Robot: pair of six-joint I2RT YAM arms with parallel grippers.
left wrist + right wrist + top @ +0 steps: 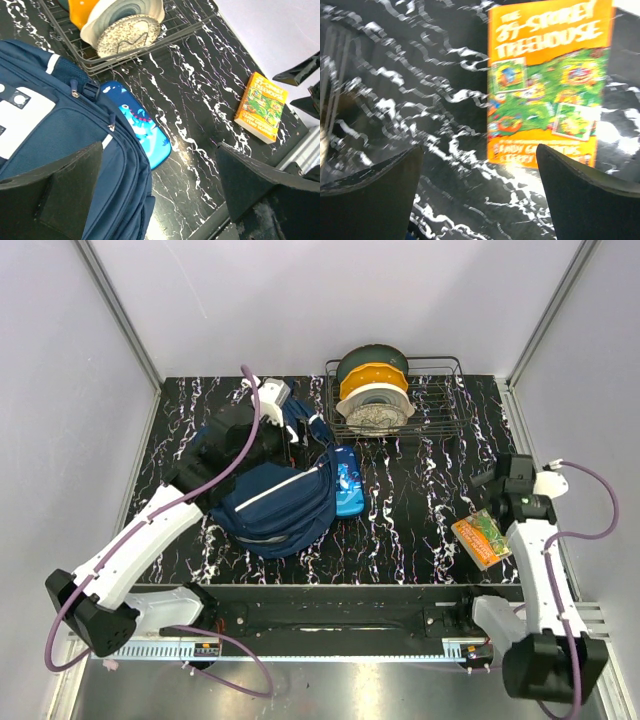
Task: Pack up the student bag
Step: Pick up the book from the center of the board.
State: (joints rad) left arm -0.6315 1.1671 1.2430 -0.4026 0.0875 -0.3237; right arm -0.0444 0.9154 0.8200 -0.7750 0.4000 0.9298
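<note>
The left gripper point(159, 192) hangs spread wide and empty over the student bag's point(60, 130) edge, the right gripper point(479, 187) equally wide and empty near the orange book point(545, 90).

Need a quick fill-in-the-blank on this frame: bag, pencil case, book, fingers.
1. The pencil case beside the navy student bag is bright ___.
2. The book lies on the table nearest the ___ arm.
3. The last word of the title on the book's cover is ___.
4. The left fingers and the right fingers are both ___, with nothing between them.

Missing words: blue; right; Treehouse; open.
</note>
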